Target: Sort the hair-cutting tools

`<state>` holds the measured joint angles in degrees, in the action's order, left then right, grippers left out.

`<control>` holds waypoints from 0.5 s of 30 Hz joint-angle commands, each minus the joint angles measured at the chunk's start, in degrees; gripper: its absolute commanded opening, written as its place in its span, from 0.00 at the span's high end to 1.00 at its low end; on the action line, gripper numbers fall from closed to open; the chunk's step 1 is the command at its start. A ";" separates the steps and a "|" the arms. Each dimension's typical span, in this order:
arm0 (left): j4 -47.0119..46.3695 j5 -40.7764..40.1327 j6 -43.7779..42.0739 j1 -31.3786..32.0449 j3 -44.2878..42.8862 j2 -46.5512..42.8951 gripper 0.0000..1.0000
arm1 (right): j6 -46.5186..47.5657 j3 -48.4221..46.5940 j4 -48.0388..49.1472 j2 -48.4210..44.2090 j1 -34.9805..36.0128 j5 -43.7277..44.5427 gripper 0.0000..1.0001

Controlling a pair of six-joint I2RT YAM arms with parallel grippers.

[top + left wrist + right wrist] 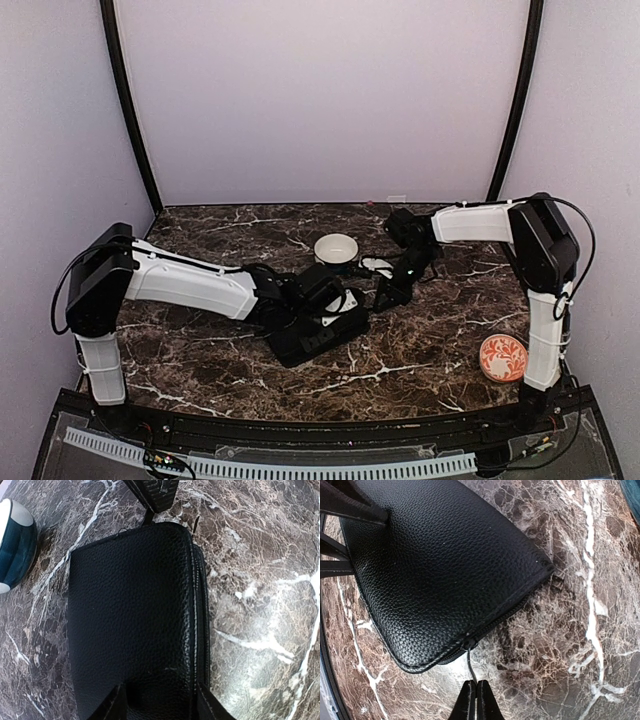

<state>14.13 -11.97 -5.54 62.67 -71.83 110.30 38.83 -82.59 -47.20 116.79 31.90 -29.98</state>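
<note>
Both claws at the black case (318,340), mid-frame on the counter (430,350).
The right claw (476,690) is closed tight on the zipper pull (471,662). The left claw (160,702) is spread wide over the case's end. The hair-cutting tools cannot be made out.

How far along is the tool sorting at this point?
Nothing sorted yet: no tools show, and the black case looks zipped shut. In hand: the right gripper pinches the zipper pull, while the left gripper sits on the case's other end, apparently steadying it. Left: unzip, take out the tools, sort them; the bowl looks empty.
</note>
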 commanded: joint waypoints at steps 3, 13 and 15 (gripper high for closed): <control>3.79 1.51 -0.53 -0.66 -3.82 3.47 0.72 | 0.06 0.73 0.40 -0.34 0.00 -1.36 1.00; 3.71 1.04 1.71 -1.89 -3.76 5.27 1.00 | 1.21 8.61 0.20 -6.73 0.13 -2.58 1.00; 2.72 1.49 2.46 -1.94 -3.63 5.34 1.00 | 0.71 10.13 0.03 -7.80 0.71 -4.92 1.00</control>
<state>18.85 -11.62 -5.96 62.89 -76.27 111.59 39.46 -75.53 -44.36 112.62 31.92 -30.61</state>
